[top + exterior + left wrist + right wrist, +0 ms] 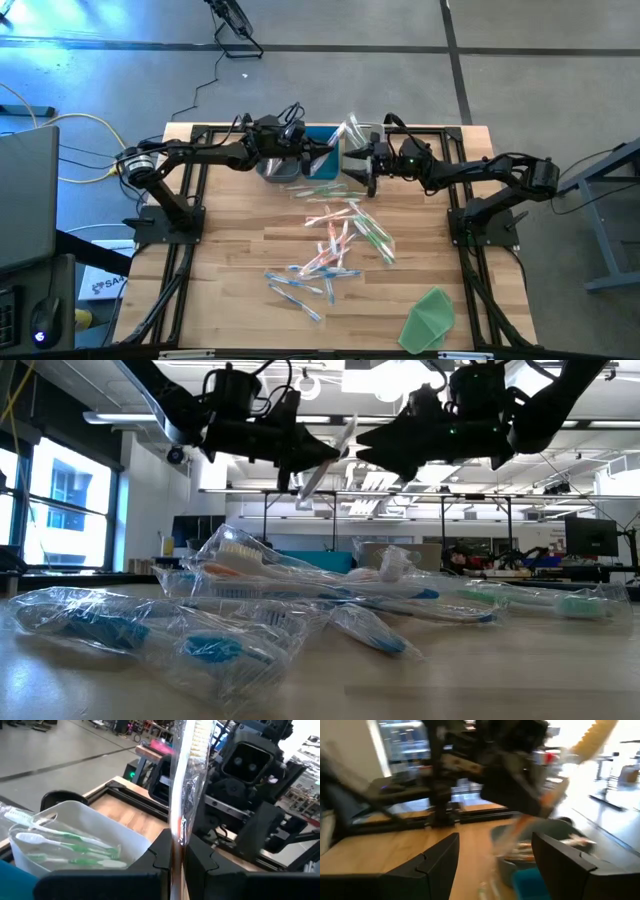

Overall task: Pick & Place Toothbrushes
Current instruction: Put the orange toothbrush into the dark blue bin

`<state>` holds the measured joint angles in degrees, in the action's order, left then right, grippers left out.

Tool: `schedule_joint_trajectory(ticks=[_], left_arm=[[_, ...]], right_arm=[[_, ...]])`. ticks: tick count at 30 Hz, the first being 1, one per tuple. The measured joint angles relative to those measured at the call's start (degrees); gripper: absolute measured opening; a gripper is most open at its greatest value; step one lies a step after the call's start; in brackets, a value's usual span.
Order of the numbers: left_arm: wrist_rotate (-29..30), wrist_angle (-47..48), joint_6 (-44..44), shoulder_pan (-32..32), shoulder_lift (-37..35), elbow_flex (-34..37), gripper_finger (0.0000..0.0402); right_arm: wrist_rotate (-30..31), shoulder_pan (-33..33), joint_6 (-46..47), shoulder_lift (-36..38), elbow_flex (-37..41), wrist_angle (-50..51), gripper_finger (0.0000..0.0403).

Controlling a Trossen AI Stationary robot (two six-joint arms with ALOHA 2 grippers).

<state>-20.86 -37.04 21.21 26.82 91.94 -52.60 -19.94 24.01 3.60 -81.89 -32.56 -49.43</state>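
Left gripper [177,862]: clenched on a wrapped toothbrush [186,795] (slippery film, light, stiff; gripped mid-handle).
Right gripper [495,852]: gaped empty.

High view overhead; low view level at tabletop; wrist views close; all share table [250,260].

You have a loose scatter of toothbrushes [335,245] across the middle of the wooden tabletop, each thin and sealed in a clear crinkled wrapper. Pink and orange ones lie at the centre, green ones to the right, light blue ones nearer the front. One wrapped orange toothbrush [181,795] stands nearly upright, pinched between the left fingers [160,857] at the far edge. Green toothbrushes [70,850] lie flat inside a white bin there.
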Motion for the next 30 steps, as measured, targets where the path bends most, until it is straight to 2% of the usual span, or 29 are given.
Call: schedule_joint_trajectory(ticks=[3,11,14,23,30], left_arm=[[-0.34,-0.01,-0.46,-0.51,0.0,0.0,0.0017],[-0.64,0.06,-1.44,-1.37,0.0,0.0,0.0017],[-0.64,-0.02,-1.44,-1.37,0.0,0.0,0.0017],[-1.98,1.3,-1.44,-1.46,0.0,0.0,0.0017],[-1.09,3.35,-2.14,-0.97,0.0,0.0,0.0017]], right_arm=[[-1.37,-0.07,-1.28,0.0,0.02,-0.43,0.0243],[0.45,-0.02,-1.97,0.0,-0.14,-3.14,0.0243],[3.08,-0.02,-1.93,-0.34,-1.02,-3.07,0.0243],[1.67,-0.02,-0.38,-9.63,-7.54,-3.1,0.0243],[1.98,0.38,-0.37,-10.17,-8.11,-2.8,0.0243]])
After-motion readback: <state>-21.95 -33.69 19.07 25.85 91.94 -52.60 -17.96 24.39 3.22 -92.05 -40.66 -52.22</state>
